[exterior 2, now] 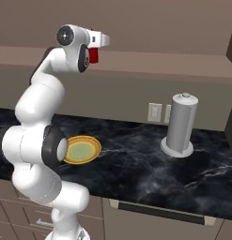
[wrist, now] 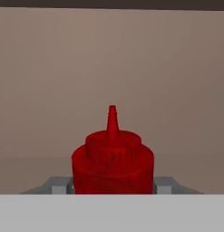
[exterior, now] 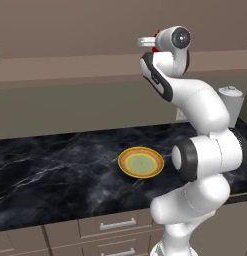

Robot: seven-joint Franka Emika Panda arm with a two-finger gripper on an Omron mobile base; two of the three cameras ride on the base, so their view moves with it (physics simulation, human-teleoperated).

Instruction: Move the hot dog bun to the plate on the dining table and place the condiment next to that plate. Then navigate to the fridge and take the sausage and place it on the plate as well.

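The condiment, a red squeeze bottle (wrist: pixel 112 161) with a pointed nozzle, stands upright between my two fingertips (wrist: pixel 159 186). The gripper (wrist: pixel 112 186) is shut on its sides. From the base, the arm reaches high toward the back wall, with the gripper (exterior 2: pixel 95 47) and red bottle (exterior 2: pixel 94 56) at the level of the brown ledge (exterior 2: pixel 150 63). The left base view has a sliver of the bottle (exterior: pixel 155 49) behind the wrist. A yellow plate (exterior: pixel 141 162) (exterior 2: pixel 81 150) with a green centre lies bare on the dark marble counter below. The hot dog bun and the sausage are out of view.
A grey paper towel holder (exterior 2: pixel 181 124) (exterior: pixel 230 97) stands on the counter (exterior 2: pixel 136 164) to the right, near wall outlets (exterior 2: pixel 155 112). Drawers (exterior: pixel 115 225) run under the counter's front edge. A plain brown wall is close behind the bottle.
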